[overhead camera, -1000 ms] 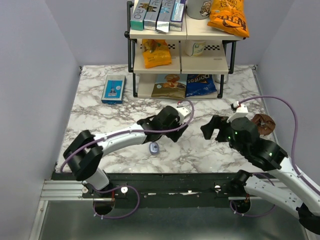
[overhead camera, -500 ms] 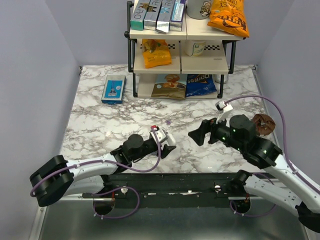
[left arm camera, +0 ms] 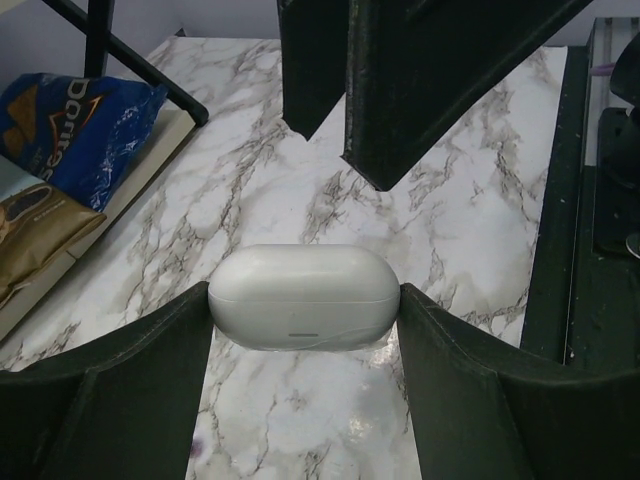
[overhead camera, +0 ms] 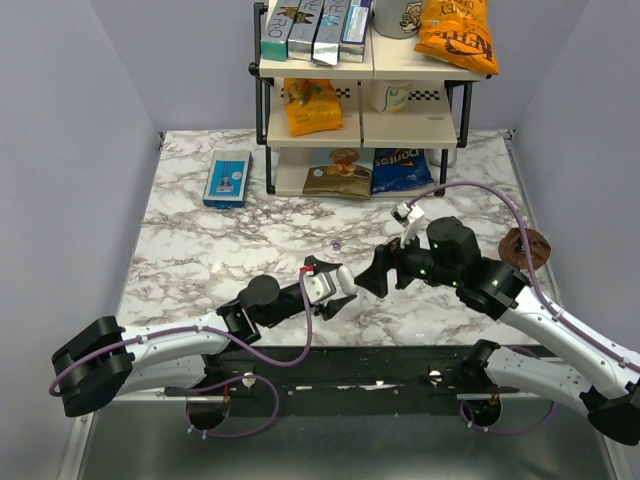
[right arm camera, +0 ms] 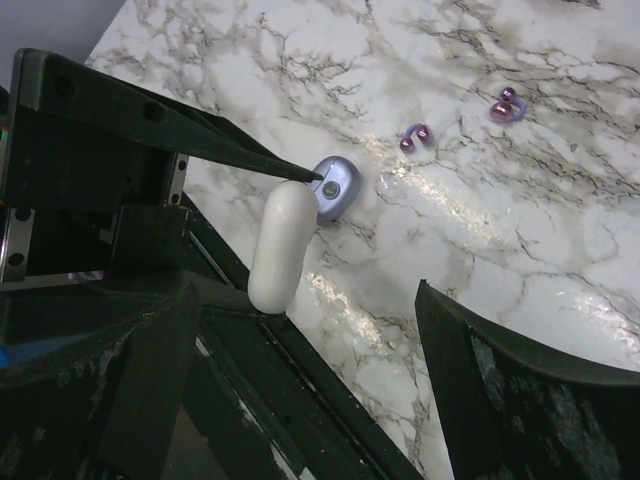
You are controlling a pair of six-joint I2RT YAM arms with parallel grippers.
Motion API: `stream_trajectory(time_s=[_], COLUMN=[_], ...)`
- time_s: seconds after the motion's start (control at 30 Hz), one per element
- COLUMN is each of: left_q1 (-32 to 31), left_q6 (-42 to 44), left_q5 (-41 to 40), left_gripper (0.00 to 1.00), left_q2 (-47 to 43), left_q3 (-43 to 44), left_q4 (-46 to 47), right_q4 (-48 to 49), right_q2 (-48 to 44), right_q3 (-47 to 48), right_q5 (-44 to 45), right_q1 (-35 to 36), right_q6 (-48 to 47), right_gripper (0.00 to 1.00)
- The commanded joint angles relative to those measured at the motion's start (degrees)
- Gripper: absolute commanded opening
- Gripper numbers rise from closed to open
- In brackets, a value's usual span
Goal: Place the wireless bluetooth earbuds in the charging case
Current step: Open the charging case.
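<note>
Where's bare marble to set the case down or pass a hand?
Best: left side of the marble table, between the blue box and the left arm. Crowded: centre front, where the left gripper, shut on the charging case, faces the open right gripper near two purple earbuds and a small lavender object.

White marble-patterned table point(overhead camera: 200, 250) with grey veining, walled on three sides. At the far edge, a cream shelf rack point(overhead camera: 362, 125) on black legs, standing directly on the marble. Just left of the rack, a flat blue rectangular box point(overhead camera: 227, 178). Out in front of the rack and off to its right, near the side wall, a round brown item point(overhead camera: 524, 246). Straight in front of the rack, on open marble, one purple earbud point(right arm camera: 413, 138) and a second earbud point(right arm camera: 507, 105), near each other but apart. Farther from the rack than both, a small lavender-blue oval piece point(right arm camera: 335, 188), flat on the marble.
</note>
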Motion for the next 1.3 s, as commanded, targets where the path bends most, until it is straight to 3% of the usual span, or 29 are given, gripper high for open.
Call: stream_trajectory(time_s=[0.0, 0.63, 1.27], left_q1=[-0.77, -2.88, -3.40], left_q6=[2.88, 4.64, 4.73], left_q5=[1.04, -0.81, -2.83], left_gripper=[0.00, 0.00, 0.00], left_q2=[-1.13, -1.04, -3.85], left_q3=[1.23, 2.19, 0.70], left_q4=[-0.17, -0.69, -0.87], right_q4=[2.60, 3.66, 0.76], right_q2=[2.08, 8.06, 4.99], right_q3=[0.32, 0.05, -0.91], right_q5=[-4.16, -3.11, 4.63], right_q1=[-0.10, 0.16, 0.08], right_q6=[-0.76, -0.68, 0.47], right_gripper=[0.95, 0.93, 0.92])
